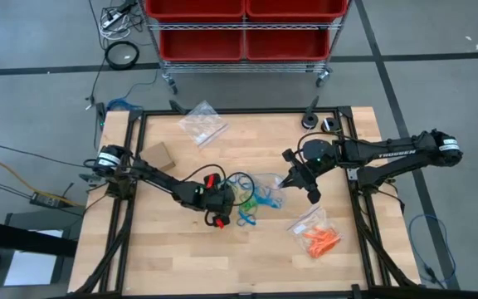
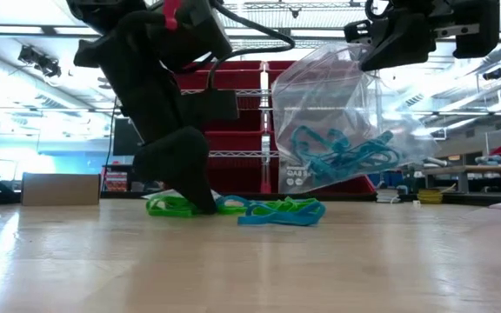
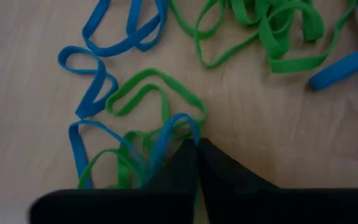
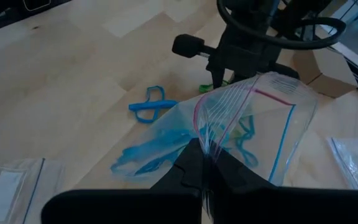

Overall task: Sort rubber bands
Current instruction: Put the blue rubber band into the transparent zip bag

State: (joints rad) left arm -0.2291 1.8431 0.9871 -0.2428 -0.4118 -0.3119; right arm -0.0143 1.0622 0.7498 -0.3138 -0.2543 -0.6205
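Loose green and blue rubber bands [image 1: 246, 206] lie in a tangle on the wooden table [image 1: 181, 257], seen close in the left wrist view [image 3: 135, 93]. My left gripper [image 3: 196, 142] points down into the tangle's left side [image 2: 200, 202], shut at a blue band. My right gripper [image 4: 207, 152] hangs above the table to the right [image 1: 293, 178], shut on a clear zip bag [image 2: 346, 113] with blue bands [image 2: 337, 156] inside. My left gripper has a loop of a blue band [image 3: 180, 123] between its two fingertips, which slant down from the table's left. A green band [image 3: 188, 106] runs right beside the tips; whether it is caught too, I cannot tell. The bands lie on the table. My right gripper pinches the clear bag at its zip-seal edge [image 4: 216, 127] between its two fingers. The bag hangs below the fingers, clear of the table in the low view, with the blue bands sagging in its lower part [image 4: 160, 149].
A clear bag of orange bands [image 1: 318, 234] lies at the near right. Another clear bag [image 1: 202, 123] lies at the far middle and a small cardboard box [image 1: 158, 155] at the left. A lone blue band [image 4: 148, 106] lies near the tangle. A red bin rack [image 1: 243, 29] stands beyond the table.
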